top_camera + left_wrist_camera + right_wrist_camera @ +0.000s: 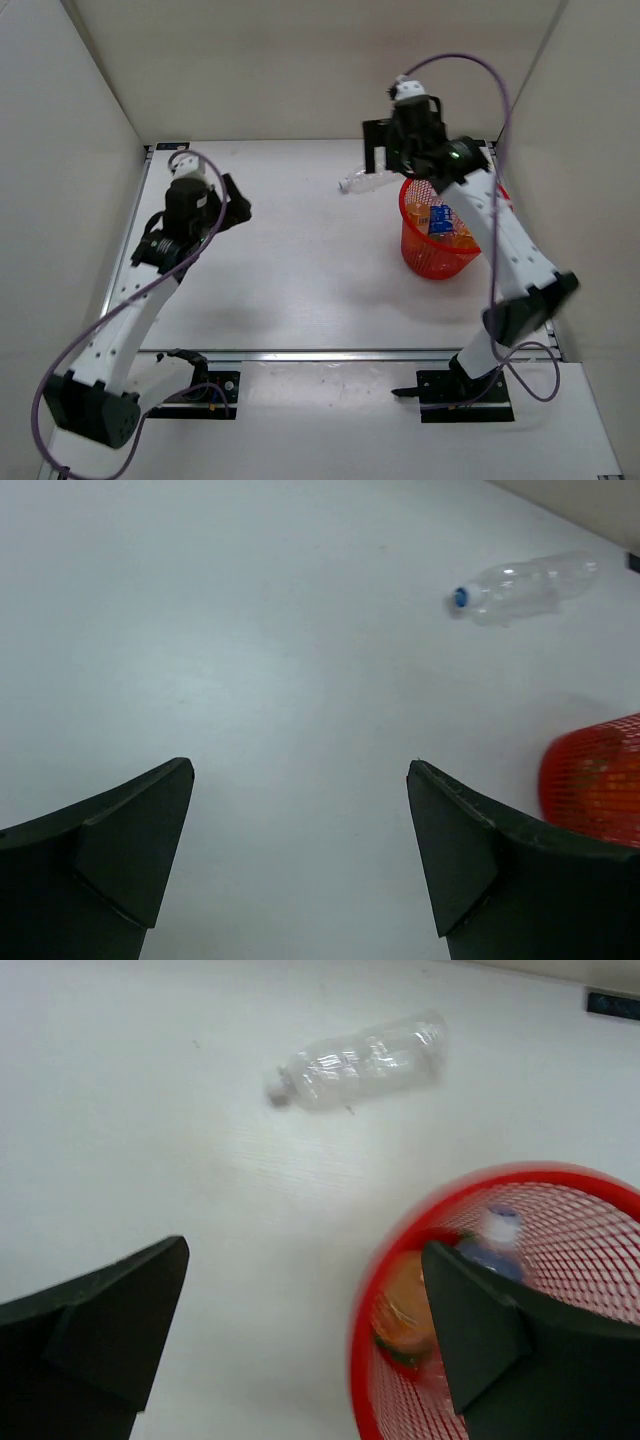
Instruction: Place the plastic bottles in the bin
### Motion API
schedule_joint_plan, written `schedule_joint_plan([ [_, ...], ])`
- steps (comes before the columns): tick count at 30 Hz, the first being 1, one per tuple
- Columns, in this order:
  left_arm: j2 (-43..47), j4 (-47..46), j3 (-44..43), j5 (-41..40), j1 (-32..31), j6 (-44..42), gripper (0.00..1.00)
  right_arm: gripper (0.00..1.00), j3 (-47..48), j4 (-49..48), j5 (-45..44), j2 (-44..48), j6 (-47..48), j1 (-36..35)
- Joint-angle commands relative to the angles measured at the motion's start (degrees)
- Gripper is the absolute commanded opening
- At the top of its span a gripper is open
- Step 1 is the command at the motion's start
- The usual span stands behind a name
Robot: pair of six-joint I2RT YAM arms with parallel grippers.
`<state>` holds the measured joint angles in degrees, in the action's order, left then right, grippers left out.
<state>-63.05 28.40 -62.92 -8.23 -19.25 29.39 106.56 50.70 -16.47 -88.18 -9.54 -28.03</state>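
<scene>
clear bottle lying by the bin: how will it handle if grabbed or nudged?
The clear bottle lies on its side on the table, so a sideways nudge would probably roll it. It looks empty and see-through, so it is likely very light, and its thin walls may dent under the jaws. The glossy surface could slip.

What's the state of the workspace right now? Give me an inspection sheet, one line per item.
Surface: white table, no marks seen.
Job's things: one clear bottle lies on its side outside the bin; an orange bottle and a blue-labelled bottle are inside it.
Clutter: nothing seen.
Grippers: left gripper open, empty; right gripper open, empty, by the bin's rim.
Cables: purple cables loop along both arms.
Surroundings: plain walls on three sides.
</scene>
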Motion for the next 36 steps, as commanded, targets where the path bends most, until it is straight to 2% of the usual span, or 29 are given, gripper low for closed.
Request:
schedule_joint_plan([
  [1, 7.6, 8.9, 4.8, -4.2, 2.4, 0.0, 0.98, 1.00, 12.6, -0.8, 1.9, -15.2, -3.4, -3.2],
  [2, 9.8, 9.7, 5.3, -6.3, 2.5, -0.2, 0.99, 0.99, 19.7, 0.3, 1.8, -18.4, -4.1, -3.6],
  [3, 11.9, 10.9, 6.1, -6.7, 2.4, -0.6, 0.99, 0.99, 23.4, 1.1, 0.1, -25.0, -6.3, -3.9],
  [5, 14.7, 11.8, 7.8, -6.0, 1.9, -0.8, 0.99, 0.99, 38.0, 4.0, -1.8, -37.8, -11.0, -3.5],
  [8, 17.0, 14.0, 8.5, -5.0, 2.1, -1.3, 0.98, 0.99, 47.8, 7.0, -1.1, -47.7, -21.9, 0.2],
  [10, 18.2, 15.7, 8.8, -6.2, 2.1, -2.4, 0.99, 0.99, 46.4, 6.5, -3.6, -49.4, -28.8, 1.7],
  [13, 18.8, 16.9, 9.3, -6.5, 1.8, -4.4, 0.98, 1.00, 39.1, 3.1, -11.3, -49.3, -33.5, 1.8],
  [15, 18.8, 17.6, 9.4, -7.0, 0.3, -4.9, 0.98, 1.00, 36.0, 1.2, -16.4, -50.0, -34.1, 0.9],
  [17, 18.8, 17.7, 10.2, -6.3, -0.3, -5.2, 0.99, 0.99, 37.2, 1.7, -20.1, -52.1, -35.7, 0.7],
  [23, 19.1, 16.3, 11.7, -0.4, -0.9, -4.8, 0.98, 0.99, 42.9, 2.6, -21.2, -60.1, -39.9, 2.5],
  [30, 18.2, 16.7, 11.8, 1.2, -0.4, -5.5, 0.99, 0.99, 42.4, -4.6, -20.6, -62.2, -40.6, 4.7],
  [36, 16.1, 15.8, 12.1, 0.5, -1.0, -6.7, 0.99, 1.00, 42.2, -9.2, -16.0, -65.0, -41.3, 7.9],
])
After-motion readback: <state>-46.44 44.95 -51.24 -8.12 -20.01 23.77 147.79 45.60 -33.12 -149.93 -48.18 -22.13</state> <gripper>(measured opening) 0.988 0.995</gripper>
